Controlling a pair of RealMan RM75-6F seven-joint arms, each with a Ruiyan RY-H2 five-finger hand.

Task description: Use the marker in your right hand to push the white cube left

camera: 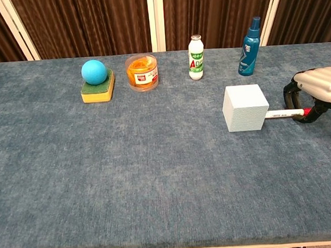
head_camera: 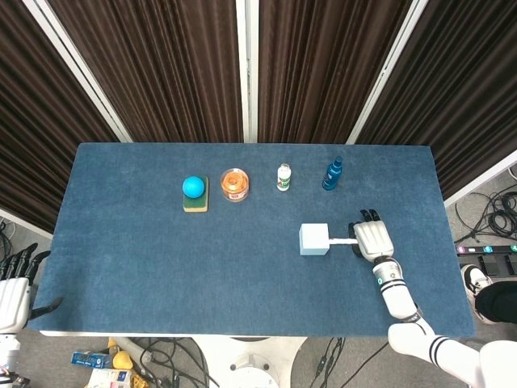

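Observation:
The white cube [head_camera: 313, 239] [camera: 244, 107] sits right of the table's middle. A white marker with a red end [camera: 287, 114] [head_camera: 342, 242] lies level on the cloth, its tip against the cube's right face. My right hand [head_camera: 372, 241] [camera: 316, 88] holds the marker's red end from above, fingers curled down around it. My left hand [head_camera: 14, 279] hangs off the table's left edge, fingers apart and holding nothing; the chest view does not show it.
Along the far side stand a blue ball on a yellow-green sponge [camera: 96, 79], an orange-filled jar [camera: 141, 72], a small white bottle [camera: 195, 57] and a blue bottle [camera: 249, 39]. Blue cloth [camera: 129, 172] stretches left of the cube.

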